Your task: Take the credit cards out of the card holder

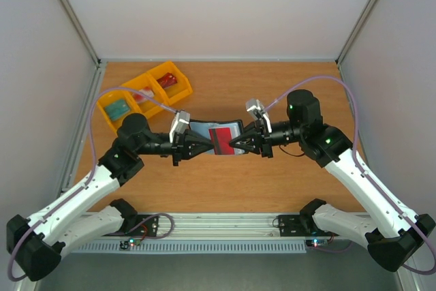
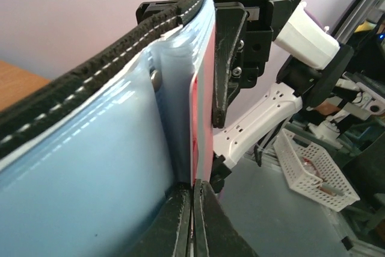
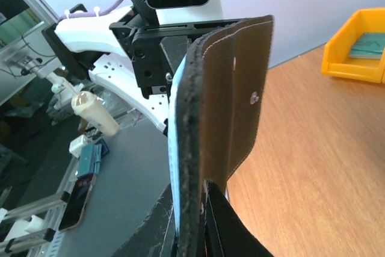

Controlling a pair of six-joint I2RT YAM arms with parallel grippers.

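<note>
Holding the card holder open in the air over the middle of the tabletop, the two arms meet nose to nose. The left hand comes in from 9 o'clock and the right hand from 3 o'clock. Both hands are pinched narrow. The right hand clamps the holder's black stitched edge, seen in its own wrist view. The left hand's fingers are closed at the foot of the red credit card, which stands in a clear sleeve against the pale blue lining. Whether they nip the bare card or the sleeve along with it I cannot tell for certain; it looks like the card.

That doubt is the main risk. If sleeve and card are pinched together, a pull toward 9 o'clock would likely drag the whole holder rather than free the card. The right hand has only a thin edge, so a hard tug could strip the holder from it and drop it. A skewed pull could bend the card or jam it in the sleeve. The yellow bins sit at 10 o'clock, well apart.
</note>
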